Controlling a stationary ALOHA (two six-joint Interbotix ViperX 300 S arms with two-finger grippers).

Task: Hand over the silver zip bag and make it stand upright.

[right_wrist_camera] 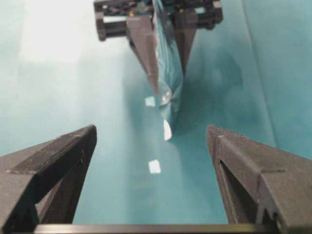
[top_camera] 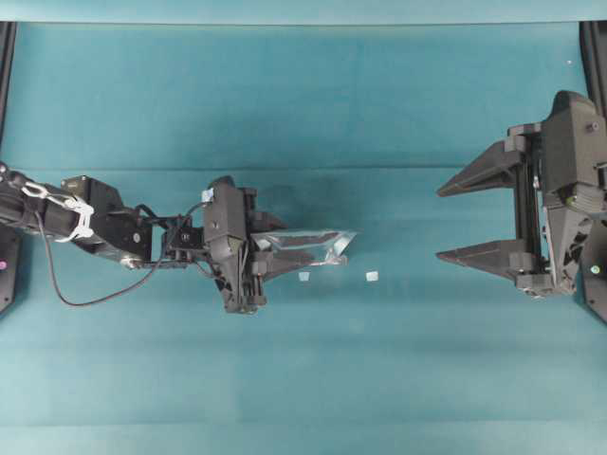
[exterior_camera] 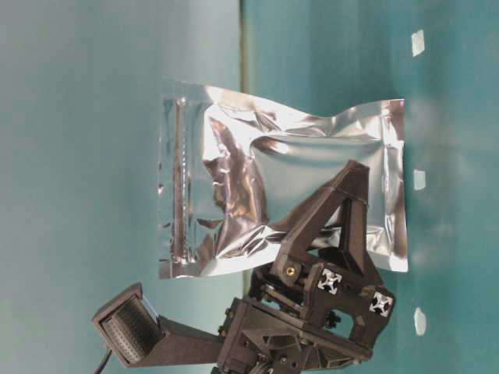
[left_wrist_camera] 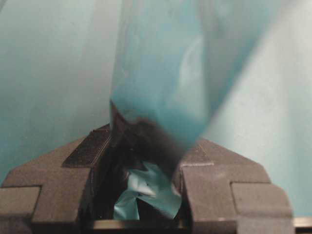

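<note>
a: look at the left gripper [top_camera: 285, 258] — its fingers are clamped on the silver zip bag [top_camera: 318, 244], pinching one edge so the pouch hangs edge-on above the teal table [top_camera: 303, 95], off the cloth as far as i can tell.

b: and the right gripper [top_camera: 465, 218]?

a: spread wide, holding nothing, well apart from the bag and facing it across the middle.

b: how do you reckon that bag handles?

a: light, i'd say. thin crinkled foil, looks empty, so it will flop and buckle rather than hold a shape. shiny too, so probably slippery between hard pads. from the table-level view the zip strip runs down the side away from the clamped edge, and that strip looks like the stiffest part.

b: so where should the other claw take it?

a: on the free edge pointing its way, near a sealed seam, not the soft grey middle, which would just crumple. those little white scraps [top_camera: 372, 277] on the table below don't matter.
</note>
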